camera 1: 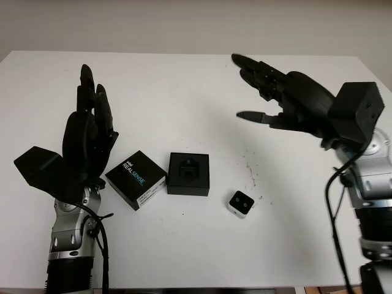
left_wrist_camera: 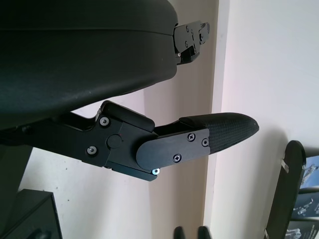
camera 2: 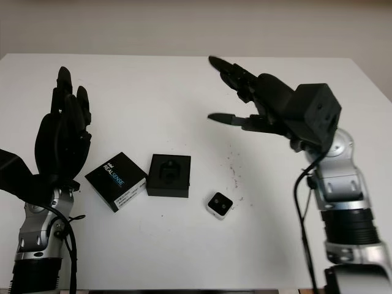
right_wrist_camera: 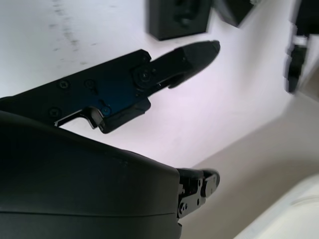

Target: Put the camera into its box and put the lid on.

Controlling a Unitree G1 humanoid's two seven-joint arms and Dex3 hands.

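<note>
a white table (camera 1: 184, 92) carries everything. the right hand (camera 1: 269, 92) is raised above its far right part, open and holding nothing. the left hand (camera 1: 89, 131) is upright at the near left, also open and holding nothing. just beside it lies the black lid (camera 1: 136, 179) marked realsense, with the open black box (camera 1: 188, 174) close on its right. the small camera (camera 1: 240, 203) sits near the box's right corner, apart from it.

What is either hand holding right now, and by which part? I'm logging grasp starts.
Nothing is held. The left hand and right hand are both open above the table; the camera lies untouched beside the box.
</note>
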